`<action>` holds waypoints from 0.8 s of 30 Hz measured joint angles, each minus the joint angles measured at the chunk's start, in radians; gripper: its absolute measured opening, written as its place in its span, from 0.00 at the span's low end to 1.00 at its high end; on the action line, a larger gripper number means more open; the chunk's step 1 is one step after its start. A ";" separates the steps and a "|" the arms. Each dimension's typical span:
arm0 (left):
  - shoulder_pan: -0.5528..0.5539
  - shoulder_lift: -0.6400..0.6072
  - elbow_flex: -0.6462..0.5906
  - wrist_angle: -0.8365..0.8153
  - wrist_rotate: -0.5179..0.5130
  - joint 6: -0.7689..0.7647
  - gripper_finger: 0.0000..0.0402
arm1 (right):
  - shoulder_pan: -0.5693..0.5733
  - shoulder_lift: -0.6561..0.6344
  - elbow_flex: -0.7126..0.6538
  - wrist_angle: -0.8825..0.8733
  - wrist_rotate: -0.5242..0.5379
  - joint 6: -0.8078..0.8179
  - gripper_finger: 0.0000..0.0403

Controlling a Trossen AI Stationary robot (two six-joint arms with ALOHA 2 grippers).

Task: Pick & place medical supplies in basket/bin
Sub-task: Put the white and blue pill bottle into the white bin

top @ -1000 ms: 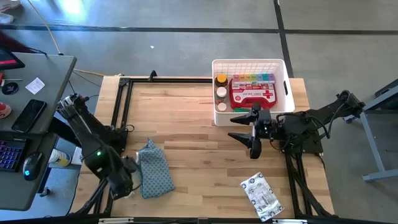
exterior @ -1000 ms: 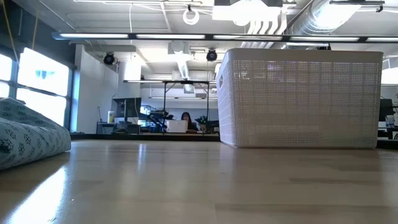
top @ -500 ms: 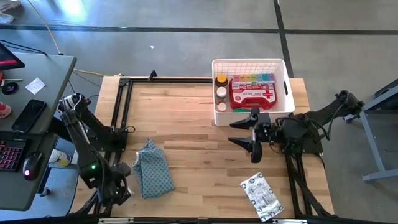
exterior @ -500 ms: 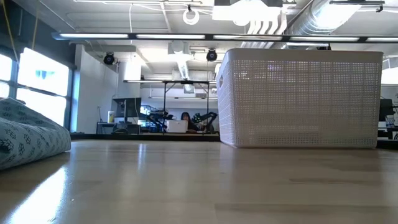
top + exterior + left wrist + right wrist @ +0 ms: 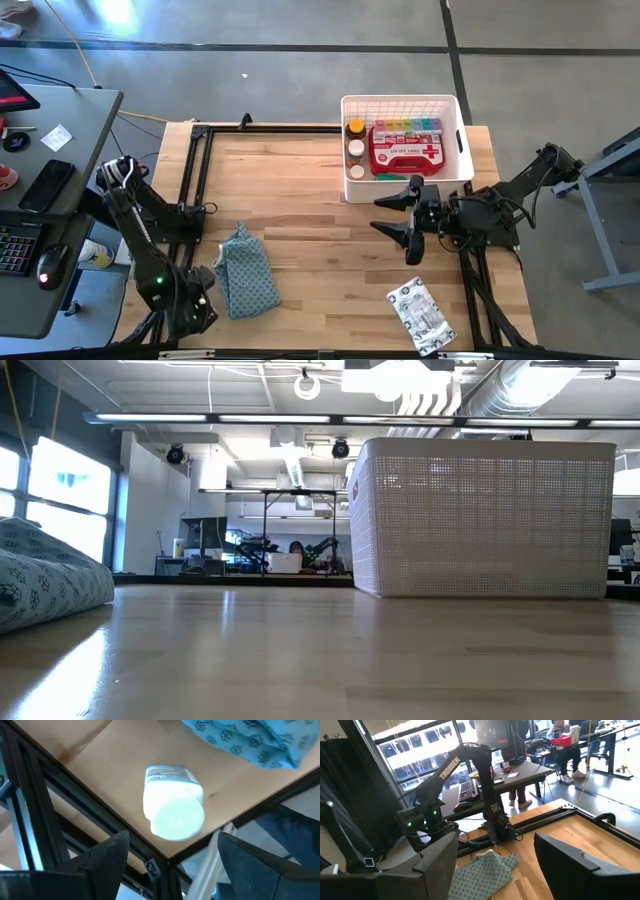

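The white slotted bin (image 5: 465,140) stands at the table's far right and shows large in the low view (image 5: 480,520). In it lie a red first-aid case (image 5: 405,155), a rainbow pill organizer (image 5: 406,127) and three small bottles (image 5: 354,138). A silver-white packet (image 5: 420,312) lies flat near the front right. A white pill bottle (image 5: 172,802) seems to stand upright near the table's near left corner. My left gripper (image 5: 172,845) hangs open above it without touching it. My right gripper (image 5: 386,213) is open and empty in front of the bin.
A blue-grey patterned cloth (image 5: 246,272) lies bunched on the table next to my left gripper (image 5: 190,305); it shows too in the low view (image 5: 45,575). A desk with a keyboard and a phone (image 5: 45,185) stands beyond the table's left edge.
My left gripper has come down toward the white pill bottle, staying open. The cloth, the packet and the bin have kept their places.
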 joint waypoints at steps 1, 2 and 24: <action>0.000 0.013 0.000 0.000 0.000 0.005 0.84 | 0.000 0.000 0.000 -0.003 0.002 0.004 0.63; 0.000 0.025 0.000 0.000 0.000 0.014 0.84 | 0.000 0.000 0.000 -0.005 0.002 0.004 0.63; 0.043 0.112 0.000 0.025 0.006 0.076 0.72 | 0.000 0.009 -0.001 -0.039 -0.002 0.023 0.63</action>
